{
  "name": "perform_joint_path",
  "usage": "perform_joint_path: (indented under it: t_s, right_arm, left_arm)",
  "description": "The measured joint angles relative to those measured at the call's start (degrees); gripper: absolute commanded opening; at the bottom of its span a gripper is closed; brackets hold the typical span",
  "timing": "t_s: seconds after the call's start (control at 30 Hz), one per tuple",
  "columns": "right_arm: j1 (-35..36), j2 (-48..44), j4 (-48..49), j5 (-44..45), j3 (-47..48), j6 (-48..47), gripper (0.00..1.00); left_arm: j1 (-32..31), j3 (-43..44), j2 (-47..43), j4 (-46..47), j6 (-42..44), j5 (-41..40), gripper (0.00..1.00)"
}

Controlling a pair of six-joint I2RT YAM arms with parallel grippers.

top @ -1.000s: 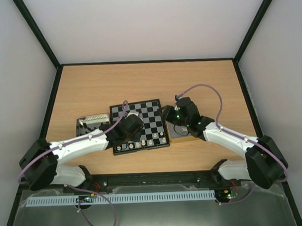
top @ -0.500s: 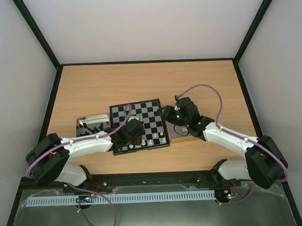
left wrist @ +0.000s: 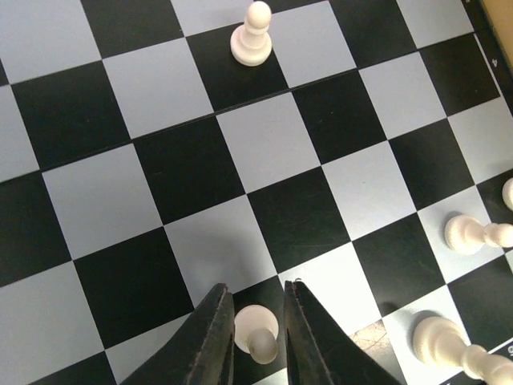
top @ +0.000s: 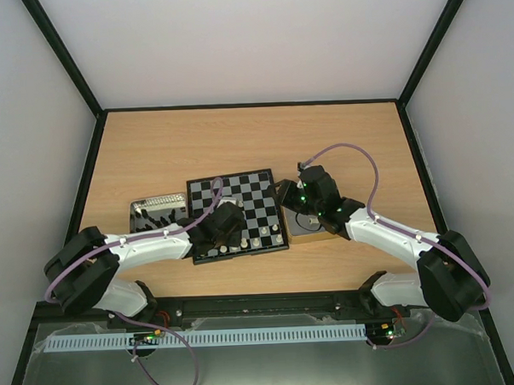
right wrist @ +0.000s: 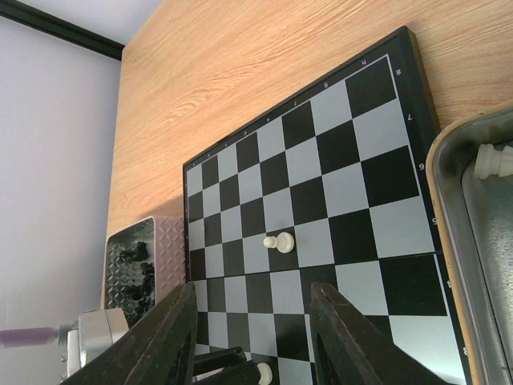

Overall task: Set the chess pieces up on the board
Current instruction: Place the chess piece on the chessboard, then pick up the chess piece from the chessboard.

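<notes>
**Left tool** [left wrist: 256, 287]: narrow, partly open around a cream-white pawn [left wrist: 256, 330]. The pawn stands on a black square at the bottom centre of the left wrist view, with the fingers [left wrist: 210, 337] on both sides of it. In the overhead view this tool is over the lower left part of the board [top: 257, 197].

**Right tool** [right wrist: 253, 286]: wide, with nothing between its two prongs. In the overhead view it hangs at the right edge of the board, above the tan-rimmed tin [top: 303, 235] that lies just beside that edge. One white piece [right wrist: 490, 160] lies in this tin, at the right edge of the right wrist view.

**Board:** it lies at the centre of the wooden desk [top: 238, 142].
- A second pawn [left wrist: 251, 40] stands on a black square at the top centre of the left wrist view, well apart from the one between the fingers.
- Further white pieces [left wrist: 473, 234] stand at the right edge and lower right corner of that view.

**Left of the board:** a patterned tin [top: 153, 216] holds the black pieces [right wrist: 143, 277].
</notes>
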Motion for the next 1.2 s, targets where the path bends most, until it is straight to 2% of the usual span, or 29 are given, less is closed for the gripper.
perform_joint_path:
  t_s: [0.13,0.3,0.43,0.57,0.73,0.9,1.2]
  right_arm:
    - [0.0,0.0,0.0,0.0,0.0,0.0,0.39]
    - [0.0,0.0,0.0,0.0,0.0,0.0,0.39]
    - [0.0,0.0,0.0,0.3,0.0,0.0,0.39]
    - [0.0,-0.6,-0.3,1.4,0.0,0.1,0.39]
    - [0.0,-2.3,-1.2,3.6,-0.1,0.3,0.39]
    - [0.0,-4.4,-2.5,6.2,-0.4,0.2,0.39]
    - [0.0,-5.4,-4.1,8.2,-1.0,0.0,0.39]
  left_arm:
    - [0.0,0.0,0.0,0.0,0.0,0.0,0.28]
    - [0.5,0.3,-0.5,-1.1,0.1,0.5,0.41]
    - [2.3,2.9,-2.2,-3.0,0.1,2.0,0.50]
    - [5.2,6.8,-2.4,-3.7,1.2,4.5,0.55]
    - [8.0,11.1,0.5,-4.7,2.8,7.1,0.54]
    - [9.9,15.5,6.8,-6.1,4.3,8.7,0.42]
    - [11.4,21.4,14.6,-7.8,5.8,9.4,0.41]
